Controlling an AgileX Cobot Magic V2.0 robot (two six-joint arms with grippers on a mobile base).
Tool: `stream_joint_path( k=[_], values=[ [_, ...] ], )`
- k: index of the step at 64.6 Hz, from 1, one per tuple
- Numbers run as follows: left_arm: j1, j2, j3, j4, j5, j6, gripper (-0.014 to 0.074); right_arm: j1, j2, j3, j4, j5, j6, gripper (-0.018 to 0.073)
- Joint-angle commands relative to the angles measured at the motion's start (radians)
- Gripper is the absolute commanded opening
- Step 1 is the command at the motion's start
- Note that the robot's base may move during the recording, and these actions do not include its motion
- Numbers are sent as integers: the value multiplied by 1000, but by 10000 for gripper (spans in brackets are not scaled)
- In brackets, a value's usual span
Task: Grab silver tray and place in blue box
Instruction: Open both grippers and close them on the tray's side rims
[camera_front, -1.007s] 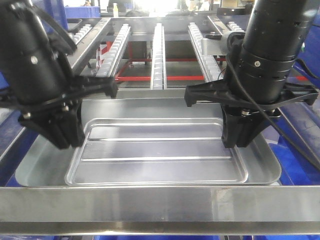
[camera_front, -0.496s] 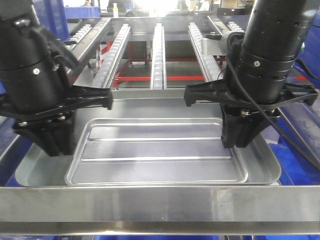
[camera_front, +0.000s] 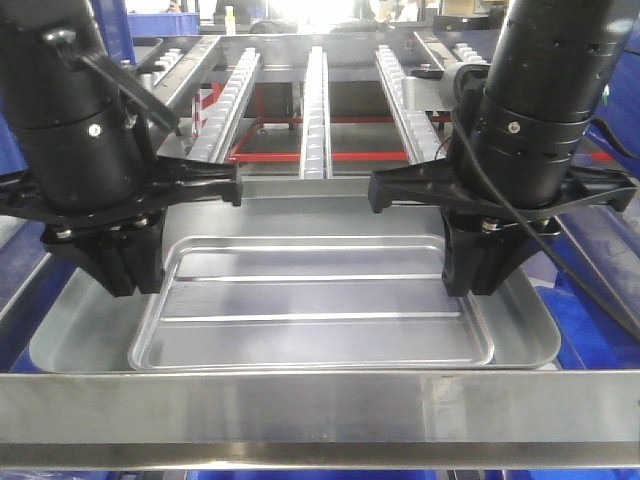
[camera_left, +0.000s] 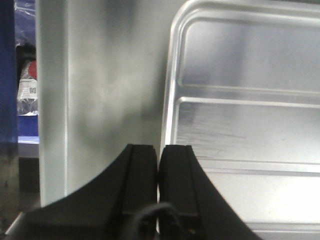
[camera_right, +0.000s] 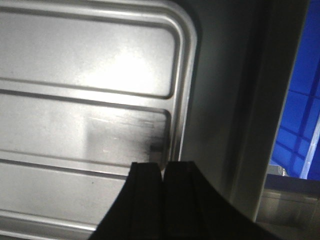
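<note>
The silver tray (camera_front: 320, 300) lies flat in the middle, behind a steel bar, its recessed panel and two ridges showing. My left gripper (camera_front: 125, 285) points down on the tray's left sloped rim, shut, with its tips (camera_left: 159, 147) at the panel's left edge (camera_left: 170, 100). My right gripper (camera_front: 475, 285) stands on the right side, also shut, tips (camera_right: 162, 164) at the panel's right edge. I see nothing held between either pair of fingers. Blue plastic of the blue box (camera_right: 300, 100) shows just past the tray's right rim (camera_front: 600, 345).
A flat steel rail bar (camera_front: 320, 410) crosses the foreground below the tray. Roller conveyor rails (camera_front: 316, 110) and a red frame (camera_front: 300, 155) stand behind it. More blue (camera_front: 20, 300) shows at the left. A red-and-white item (camera_left: 30, 80) lies beyond the tray's left rim.
My left arm swung out to the left and has come back right, its fingers now nearer the panel's left edge. The right arm and the tray have stayed put.
</note>
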Motion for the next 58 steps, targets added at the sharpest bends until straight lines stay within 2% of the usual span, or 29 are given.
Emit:
stream_joint_path(
  k=[1, 10, 58],
  values=[
    [-7, -36, -30, -5, -23, -13, -6, -15, -41, -29, -4, -28, -6, 58],
    [-7, -36, -30, -9, -29, -13, -6, -35, -41, -29, -4, -16, -8, 58],
    [-7, -36, -30, 2, -41, -11, -6, -16, -41, -29, -4, -10, -9, 62]
  ],
)
